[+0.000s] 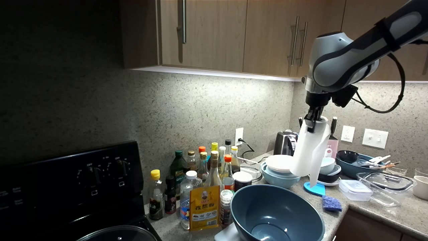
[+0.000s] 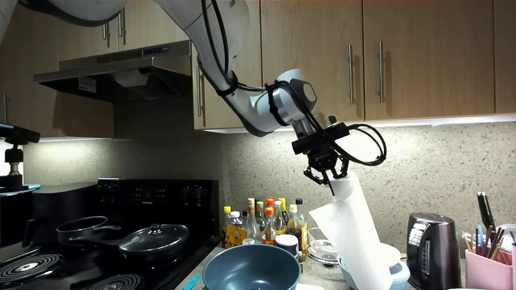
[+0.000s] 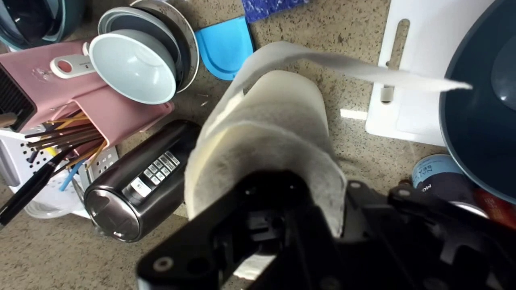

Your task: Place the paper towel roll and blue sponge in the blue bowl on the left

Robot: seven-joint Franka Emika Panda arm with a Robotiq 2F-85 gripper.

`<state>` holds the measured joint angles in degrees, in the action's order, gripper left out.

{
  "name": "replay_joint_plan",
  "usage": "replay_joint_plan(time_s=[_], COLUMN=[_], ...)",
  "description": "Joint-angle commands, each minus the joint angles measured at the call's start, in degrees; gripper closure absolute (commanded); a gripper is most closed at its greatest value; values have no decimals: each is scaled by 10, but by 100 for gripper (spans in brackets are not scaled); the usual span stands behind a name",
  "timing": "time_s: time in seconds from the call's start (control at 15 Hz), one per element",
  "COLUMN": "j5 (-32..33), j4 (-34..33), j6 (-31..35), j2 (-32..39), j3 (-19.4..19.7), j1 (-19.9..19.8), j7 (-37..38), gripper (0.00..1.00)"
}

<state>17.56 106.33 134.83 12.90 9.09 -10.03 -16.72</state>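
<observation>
The end effector point(image 2: 338, 184) pinches the roll point(image 2: 354, 237). In an exterior view, the roll and bowl point(image 2: 254, 266) run off the bottom edge.

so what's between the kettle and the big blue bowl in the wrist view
From the kettle, the wrist view shows the hanging paper towel roll, then speckled counter, then a white cutting board partly hidden by the blue bowl.

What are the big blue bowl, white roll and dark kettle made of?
Big blue bowl: probably plastic, smooth and glossy with bright highlights inside; ceramic is possible. White roll: matte paper, judging by its thin, loose flap. Dark kettle: apparently polished metal, from its streaky reflections.
</observation>
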Motion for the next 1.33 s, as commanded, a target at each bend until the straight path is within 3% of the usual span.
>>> replay_joint_plan(time_s=[0.0,0.4,0.73,1.27], j5=[-21,-92,-89,-32], j4=[25,28,63,249], j6=[-10,4,24,133], j2=[-34,-38,-58,-163], j3=[-11,-29,-32,-32], j1=[4,8,21,42], j7=[-1,8,40,154], gripper=[97,97,97,97])
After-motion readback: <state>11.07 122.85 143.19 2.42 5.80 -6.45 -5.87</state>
